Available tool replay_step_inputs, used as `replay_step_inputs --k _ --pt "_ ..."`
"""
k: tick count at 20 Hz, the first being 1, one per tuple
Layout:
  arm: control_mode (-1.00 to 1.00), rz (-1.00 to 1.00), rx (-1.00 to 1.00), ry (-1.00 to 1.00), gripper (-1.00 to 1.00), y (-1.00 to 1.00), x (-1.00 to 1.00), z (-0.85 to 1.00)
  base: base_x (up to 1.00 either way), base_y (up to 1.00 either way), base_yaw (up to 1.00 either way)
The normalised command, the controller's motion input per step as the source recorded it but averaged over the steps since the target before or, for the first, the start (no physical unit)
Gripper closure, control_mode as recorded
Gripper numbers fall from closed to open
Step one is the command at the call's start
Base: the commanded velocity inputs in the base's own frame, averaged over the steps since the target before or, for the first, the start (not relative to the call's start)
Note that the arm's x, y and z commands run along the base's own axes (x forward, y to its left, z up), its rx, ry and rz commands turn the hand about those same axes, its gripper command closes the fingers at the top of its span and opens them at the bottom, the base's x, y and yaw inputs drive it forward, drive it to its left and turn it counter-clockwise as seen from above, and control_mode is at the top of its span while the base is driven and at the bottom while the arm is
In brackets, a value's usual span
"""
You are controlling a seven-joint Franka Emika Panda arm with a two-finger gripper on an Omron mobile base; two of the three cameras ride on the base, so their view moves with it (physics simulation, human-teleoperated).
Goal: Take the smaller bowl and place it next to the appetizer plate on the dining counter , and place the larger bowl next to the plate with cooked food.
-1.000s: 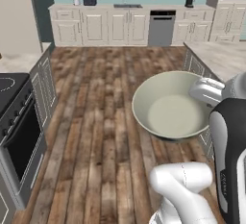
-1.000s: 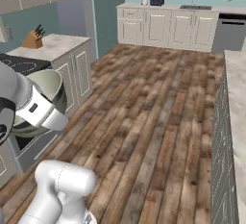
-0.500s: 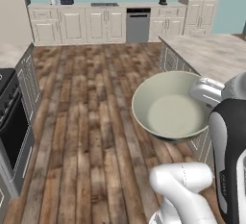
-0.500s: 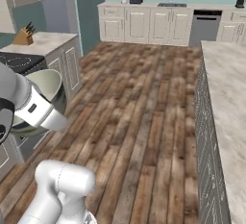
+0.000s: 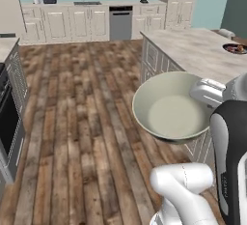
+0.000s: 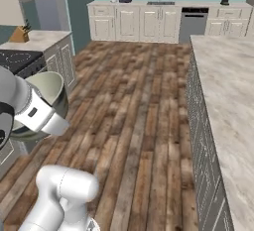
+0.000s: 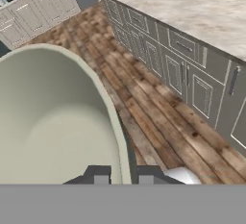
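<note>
The gripper is clamped on the rim of the larger bowl, one finger inside the wall and one outside, and it holds the bowl in the air above the wooden floor, just beside the dining counter. Far on this counter, at the right edge of the left base view, lies a dark plate with reddish food, probably the plate with cooked food, well apart from the bowl.

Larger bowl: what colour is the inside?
Pale cream-green inside the larger bowl, plain with no pattern; clearest in the left base view.
</note>
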Motion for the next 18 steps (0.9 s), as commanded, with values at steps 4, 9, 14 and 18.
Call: replay_step_inputs --k 4,9,14,18 --pt "1.0 0.0 0.0 0.0 1.0 0.0 0.0 0.0 -0.72 0.0 -0.19" --pt "1.0 0.0 0.0 0.0 1.0 0.0 0.0 0.0 -0.86 0.0 -0.18" --pt "1.0 0.0 0.0 0.0 1.0 0.0 0.0 0.0 -0.95 -0.02 -0.15" --pt "1.0 0.0 0.0 0.0 1.0 0.0 0.0 0.0 -0.74 -0.11 -0.13"
